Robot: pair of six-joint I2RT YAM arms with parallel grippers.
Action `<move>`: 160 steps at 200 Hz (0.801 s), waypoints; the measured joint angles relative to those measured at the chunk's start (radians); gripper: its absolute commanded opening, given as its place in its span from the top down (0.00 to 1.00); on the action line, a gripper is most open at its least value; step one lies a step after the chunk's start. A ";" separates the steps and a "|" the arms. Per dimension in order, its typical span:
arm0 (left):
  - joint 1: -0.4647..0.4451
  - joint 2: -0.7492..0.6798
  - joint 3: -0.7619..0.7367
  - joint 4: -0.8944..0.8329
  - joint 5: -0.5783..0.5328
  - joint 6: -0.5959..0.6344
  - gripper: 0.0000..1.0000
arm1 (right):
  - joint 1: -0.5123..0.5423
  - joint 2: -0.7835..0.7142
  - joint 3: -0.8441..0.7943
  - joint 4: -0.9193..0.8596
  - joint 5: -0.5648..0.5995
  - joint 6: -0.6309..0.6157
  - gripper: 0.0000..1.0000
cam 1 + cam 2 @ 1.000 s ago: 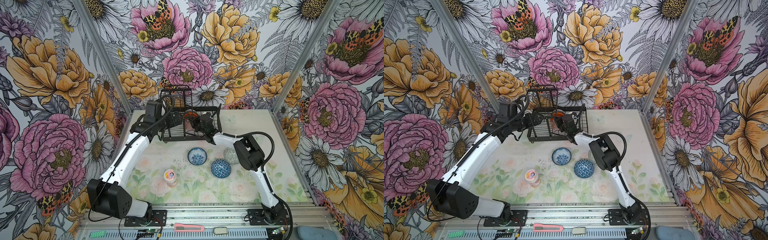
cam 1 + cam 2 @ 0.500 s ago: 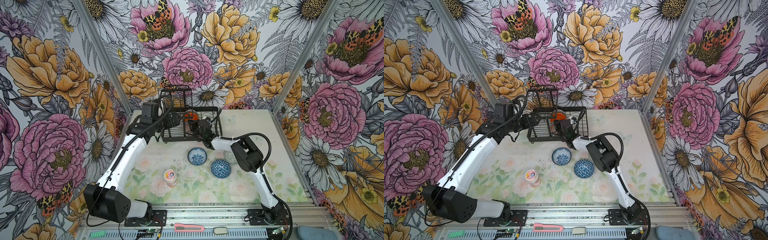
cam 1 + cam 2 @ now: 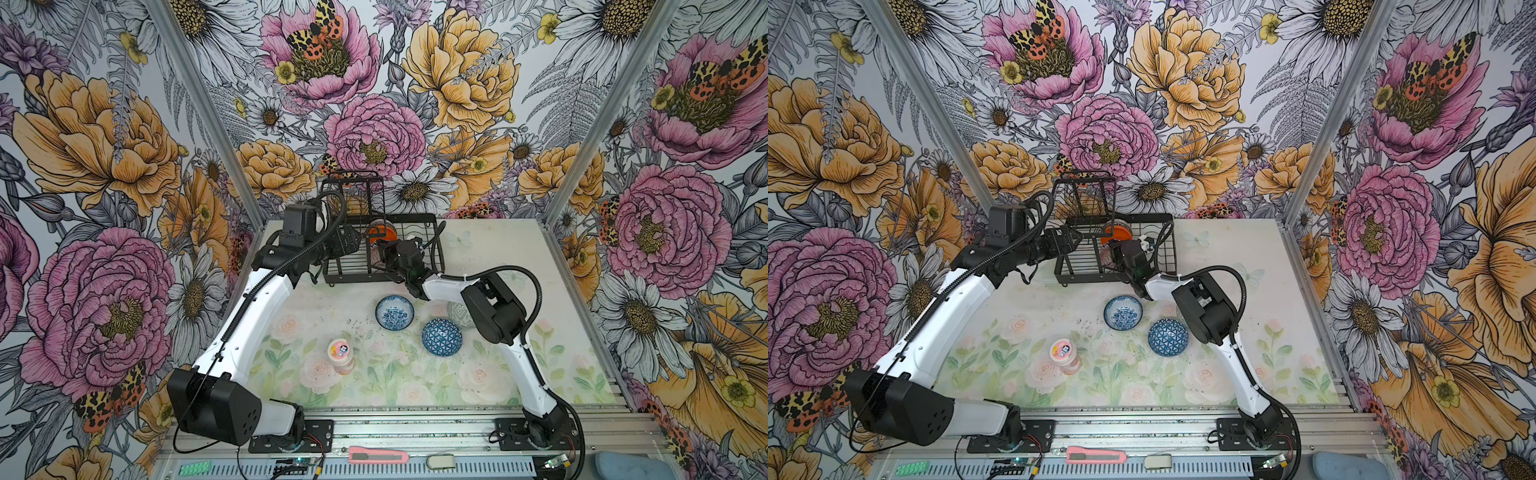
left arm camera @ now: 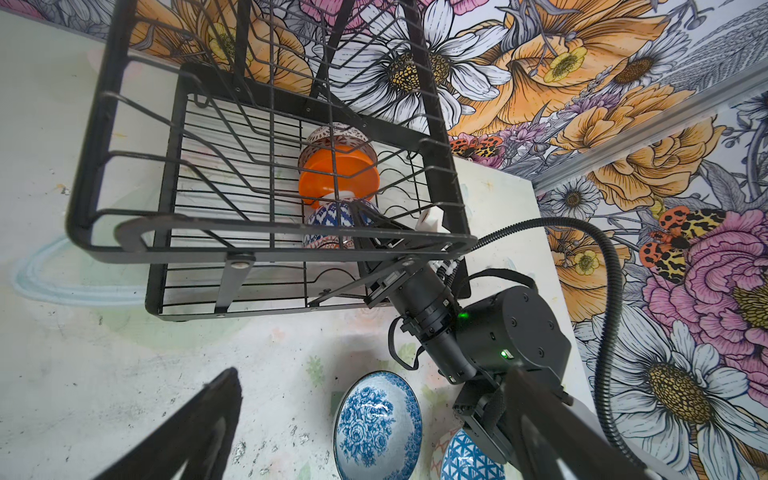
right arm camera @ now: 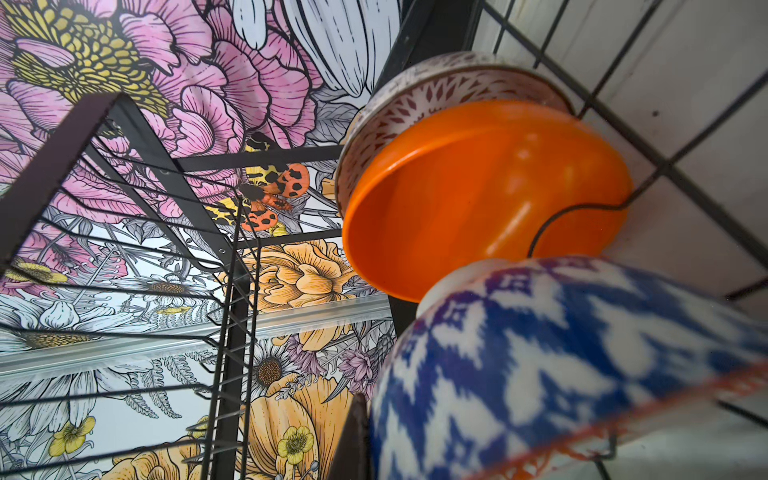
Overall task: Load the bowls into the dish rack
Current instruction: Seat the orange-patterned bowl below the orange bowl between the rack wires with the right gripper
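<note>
The black wire dish rack point(image 3: 357, 279) stands at the back of the table. Inside it a plain orange bowl point(image 4: 338, 174) leans on edge against a white bowl with a red-brown pattern point(image 4: 336, 134). My right gripper point(image 3: 384, 255) reaches into the rack, shut on the rim of a blue-and-white bowl with an orange edge point(image 5: 540, 374), just in front of the orange one. My left gripper point(image 3: 349, 245) is open and empty at the rack's left end. On the table lie a white-blue floral bowl point(image 3: 395, 312), an overturned dark blue triangle bowl point(image 3: 441, 336) and a grey-green bowl point(image 3: 457, 312), half hidden by my right arm.
A small pink-lidded jar point(image 3: 340, 351) stands on the mat to the left of the loose bowls. The rack's taller basket section point(image 3: 353, 195) rises at its left end, against the back wall. Flowered walls close in the table on three sides.
My right gripper has shifted slightly left and nearer inside the rack, carrying the blue-and-white bowl. The left arm has drawn back a little to the left.
</note>
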 measured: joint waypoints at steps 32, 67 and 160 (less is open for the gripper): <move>0.000 0.001 0.000 0.000 0.002 0.000 0.01 | 0.000 0.000 -0.003 0.002 0.012 0.035 0.95; 0.000 0.007 0.000 0.002 0.004 0.000 0.01 | 0.000 -0.009 -0.017 0.002 0.023 0.079 0.92; 0.000 0.011 0.000 0.009 0.007 0.000 0.01 | -0.003 -0.029 -0.027 -0.051 0.035 0.139 0.84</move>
